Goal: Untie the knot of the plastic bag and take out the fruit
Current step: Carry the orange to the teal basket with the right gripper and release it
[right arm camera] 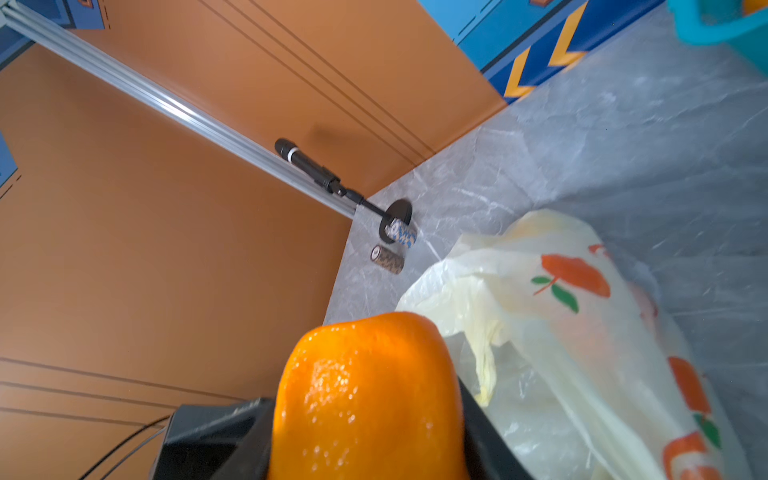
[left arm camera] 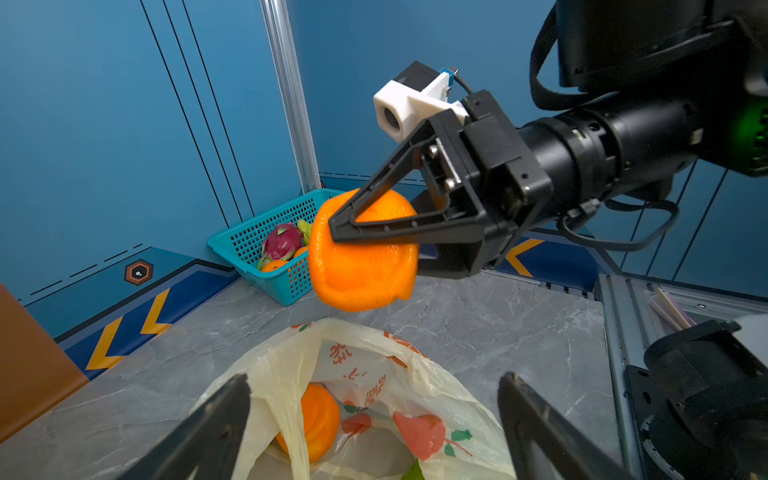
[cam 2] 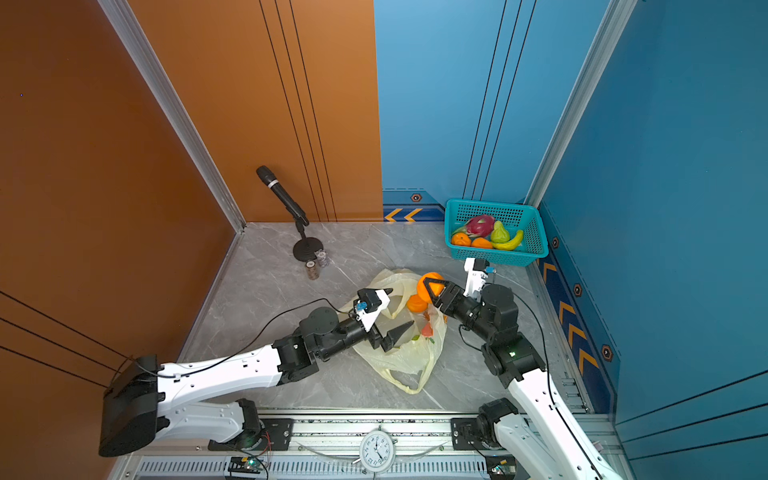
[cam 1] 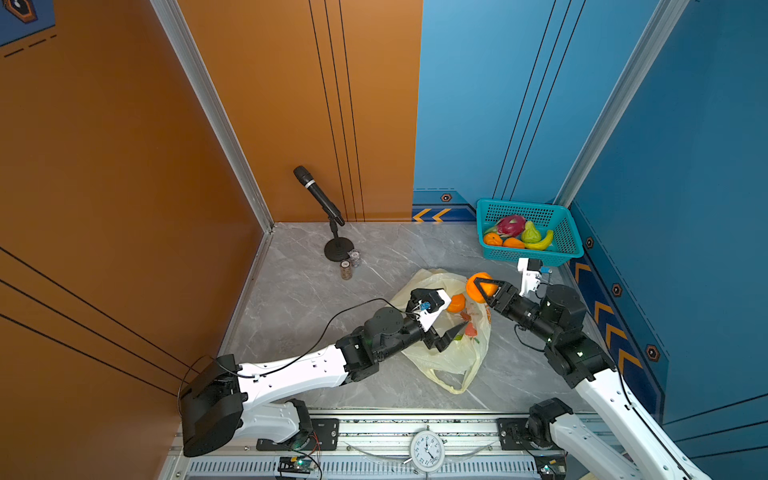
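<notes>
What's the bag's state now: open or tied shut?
Open: the bag gapes in the left wrist view, with an orange visible inside.

I read hour numerals around the white clock face (cam 1: 426, 451) on the front rail, upside down to me, orange-red characters printed on the plastic bag (left arm camera: 374, 365), too crumpled for me to make out, yellow chevron arrows (cam 1: 432, 215) on the blue wall strip

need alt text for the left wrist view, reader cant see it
The right tool grips a squashed orange in the air above an open pale yellow plastic bag holding another orange. Behind stands a teal basket of fruit; the left tool is open over the bag.
</notes>
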### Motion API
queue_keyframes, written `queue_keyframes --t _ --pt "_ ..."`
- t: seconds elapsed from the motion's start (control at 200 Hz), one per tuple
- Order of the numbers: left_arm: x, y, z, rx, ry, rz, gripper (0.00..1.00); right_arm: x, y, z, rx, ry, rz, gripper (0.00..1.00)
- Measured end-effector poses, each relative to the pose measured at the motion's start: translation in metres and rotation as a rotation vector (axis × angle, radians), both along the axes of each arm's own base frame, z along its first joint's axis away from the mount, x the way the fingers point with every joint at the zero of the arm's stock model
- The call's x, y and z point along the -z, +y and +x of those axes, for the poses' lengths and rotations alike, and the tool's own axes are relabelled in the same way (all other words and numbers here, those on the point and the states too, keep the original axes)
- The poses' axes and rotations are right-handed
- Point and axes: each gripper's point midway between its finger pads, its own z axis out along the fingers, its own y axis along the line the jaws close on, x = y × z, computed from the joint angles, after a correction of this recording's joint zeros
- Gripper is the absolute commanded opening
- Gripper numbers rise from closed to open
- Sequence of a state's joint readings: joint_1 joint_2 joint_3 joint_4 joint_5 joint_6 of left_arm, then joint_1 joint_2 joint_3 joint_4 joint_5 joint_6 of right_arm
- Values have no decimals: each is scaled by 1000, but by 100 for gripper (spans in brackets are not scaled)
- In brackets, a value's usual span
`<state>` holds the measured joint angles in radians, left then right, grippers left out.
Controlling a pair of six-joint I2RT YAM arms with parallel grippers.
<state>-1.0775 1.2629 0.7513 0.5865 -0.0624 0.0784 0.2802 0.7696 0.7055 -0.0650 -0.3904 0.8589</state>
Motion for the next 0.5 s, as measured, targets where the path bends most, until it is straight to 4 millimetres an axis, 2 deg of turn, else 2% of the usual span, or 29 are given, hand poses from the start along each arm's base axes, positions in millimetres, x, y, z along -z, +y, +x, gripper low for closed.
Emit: queue_keyframes --t 0.15,0.285,0.501 --pt "-4 4 -1 -8 -3 -5 95 -16 -25 31 85 -22 -39 40" --pt "1 7 -1 -17 5 12 96 -27 -47 63 149 -27 -80 40" --pt "17 10 2 -41 39 79 97 -22 -89 115 280 7 -174 39"
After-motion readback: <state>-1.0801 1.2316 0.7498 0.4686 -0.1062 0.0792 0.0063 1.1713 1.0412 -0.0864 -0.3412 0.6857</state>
